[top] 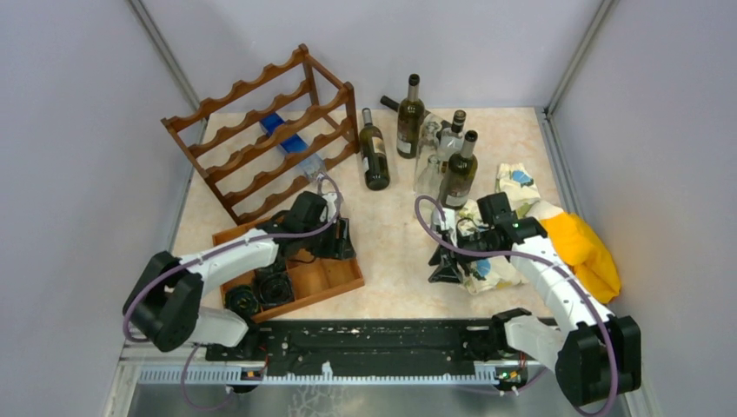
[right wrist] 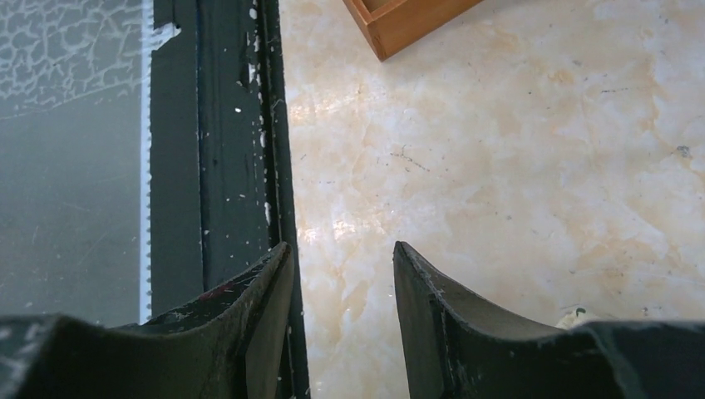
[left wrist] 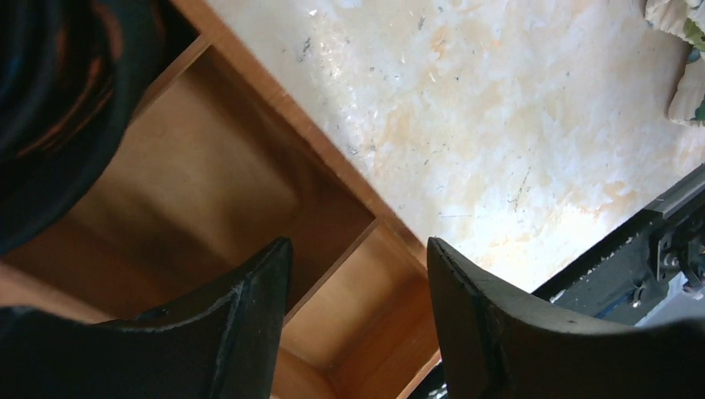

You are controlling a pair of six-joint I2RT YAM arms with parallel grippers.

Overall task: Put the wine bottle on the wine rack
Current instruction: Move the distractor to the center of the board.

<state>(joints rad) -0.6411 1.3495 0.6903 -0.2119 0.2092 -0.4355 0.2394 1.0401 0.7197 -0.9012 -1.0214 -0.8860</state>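
Parted and empty, the black fingers of the left gripper (left wrist: pixel 357 245) are held over the flat orange-brown wooden compartment tray (left wrist: pixel 216 166). The right gripper (right wrist: pixel 342 248) is likewise seen moderately apart, with nothing gripped, above the pale marbled table (right wrist: pixel 499 166). A dark green glass wine bottle (top: pixel 374 156) is lying just beside the dark reddish-brown scalloped wooden wine rack (top: pixel 350 113), among other bottles.

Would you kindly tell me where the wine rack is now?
In the top view, the wine rack stands at the far left of the table, just beyond the wooden tray and left of the nearest dark bottle.
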